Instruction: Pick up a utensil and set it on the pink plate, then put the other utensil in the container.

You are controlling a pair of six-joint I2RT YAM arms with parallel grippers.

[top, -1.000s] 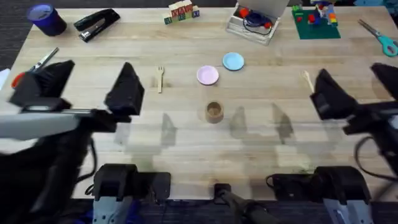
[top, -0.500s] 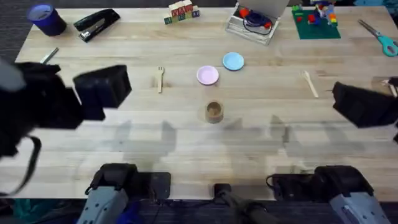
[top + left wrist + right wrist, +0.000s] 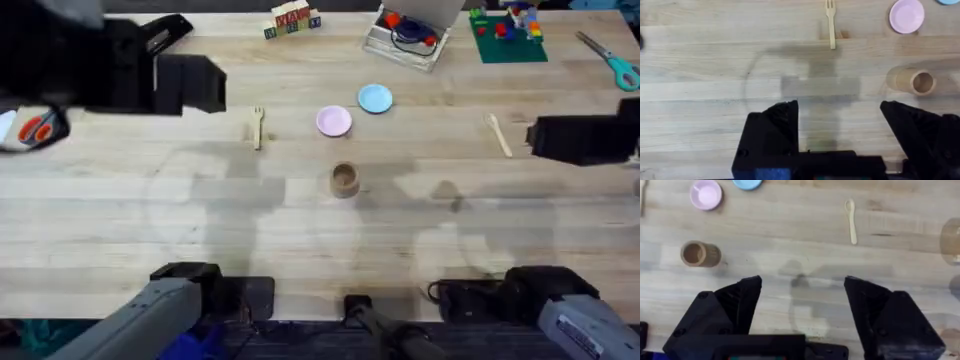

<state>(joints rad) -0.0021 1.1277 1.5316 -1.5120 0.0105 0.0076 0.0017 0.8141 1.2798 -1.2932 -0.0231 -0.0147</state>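
The wooden fork (image 3: 258, 127) lies flat left of the pink plate (image 3: 334, 121), tines pointing to the far side. The brown cup-shaped container (image 3: 344, 180) stands just in front of the plate. The tineless wooden utensil (image 3: 498, 135) lies to the right, near my right arm (image 3: 585, 140). My left arm (image 3: 120, 70) hangs dark and large over the far left. In the left wrist view my left gripper (image 3: 839, 117) is open, high above the table, with the fork (image 3: 830, 22) beyond it. My right gripper (image 3: 802, 300) is open too, above bare wood short of the tineless utensil (image 3: 852, 220).
A light blue plate (image 3: 375, 98) sits just behind the pink one. Along the far edge are a clear box with red items (image 3: 405, 35), toy blocks (image 3: 292, 18), a green brick model (image 3: 508, 35), scissors (image 3: 610, 60) and a stapler (image 3: 165, 30).
Both arms have risen and swung outward: the left one toward the far left, the right one toward the right edge. The utensils, plates and container have not moved.
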